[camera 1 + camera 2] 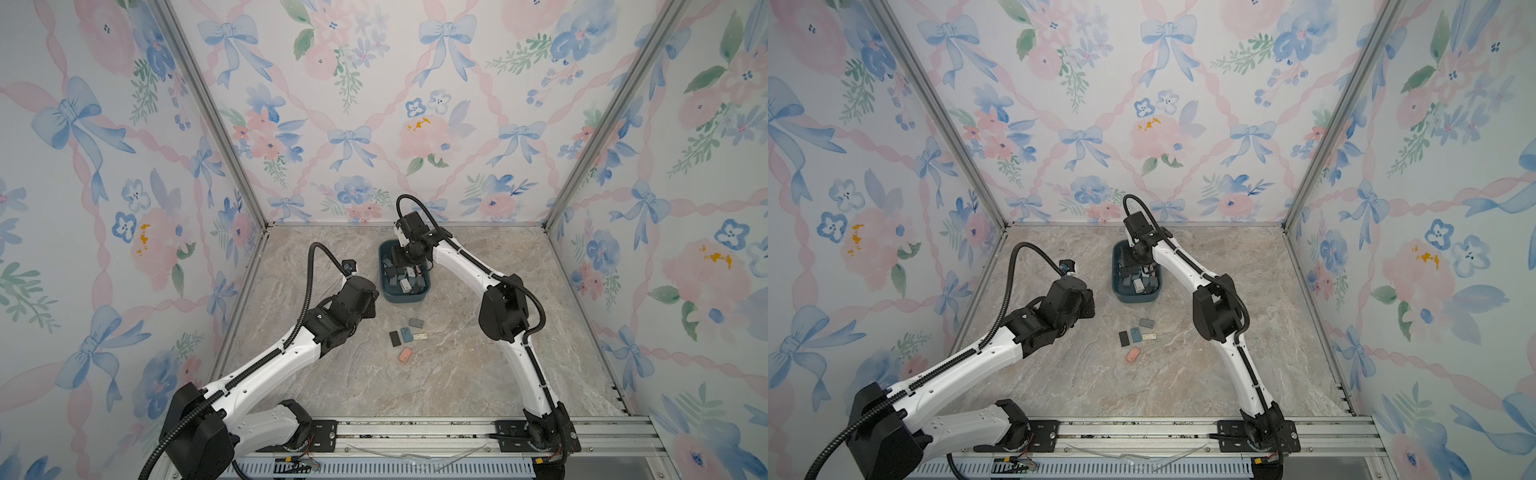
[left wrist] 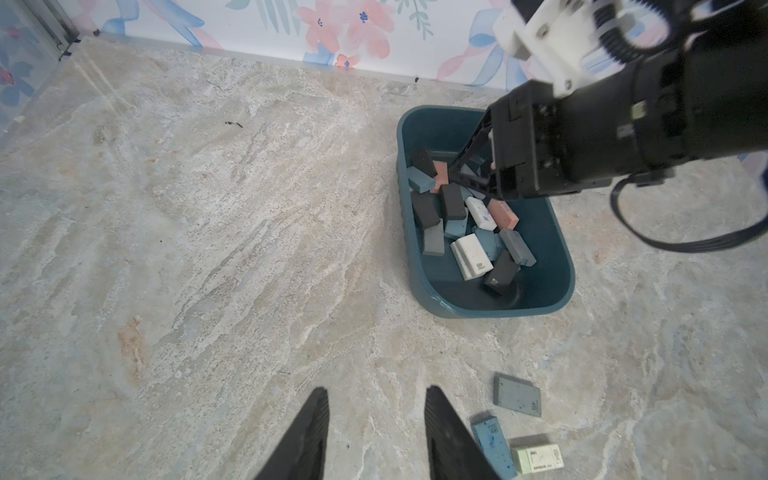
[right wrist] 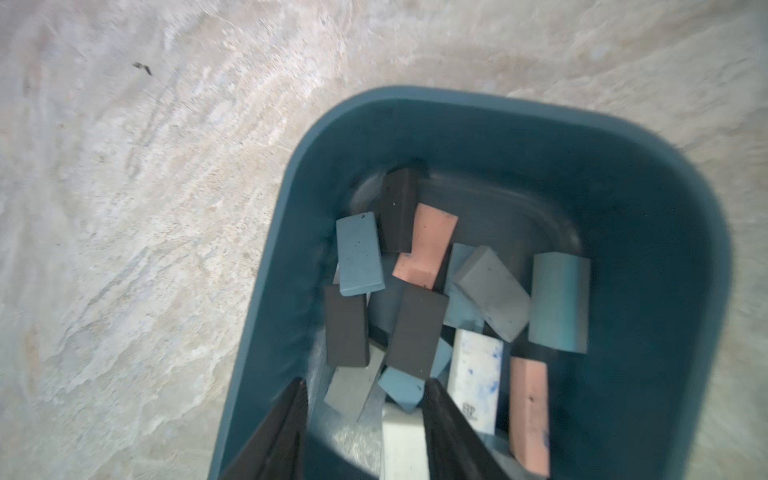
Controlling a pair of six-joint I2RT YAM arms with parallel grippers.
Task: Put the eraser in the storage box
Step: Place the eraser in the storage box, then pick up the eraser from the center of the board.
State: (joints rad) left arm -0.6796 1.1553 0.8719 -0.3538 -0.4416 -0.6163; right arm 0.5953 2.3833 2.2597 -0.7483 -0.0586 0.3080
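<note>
- One storage box (image 2: 498,311).
- On the surface (image 1: 332,374), five: grey eraser (image 1: 415,322), black eraser (image 1: 395,338), blue eraser (image 1: 406,335), cream eraser (image 1: 420,337), pink eraser (image 1: 405,354).
- Piled erasers (image 3: 415,332) in the box: at least a dozen; exact count hidden.

Both top views sit high at the front, well back, looking down toward the rear wall (image 1: 374,124). They share nearly the whole scene: table (image 1: 457,374), storage box (image 1: 405,298), loose erasers (image 1: 415,322). The left wrist cam hangs mid-height, facing the storage box (image 2: 478,309) and loose erasers (image 2: 517,395) at an angle, the same patch the top views cover. The right wrist cam is close in over the storage box (image 3: 644,208), probably looking almost straight down, bit blurry tbh.
</note>
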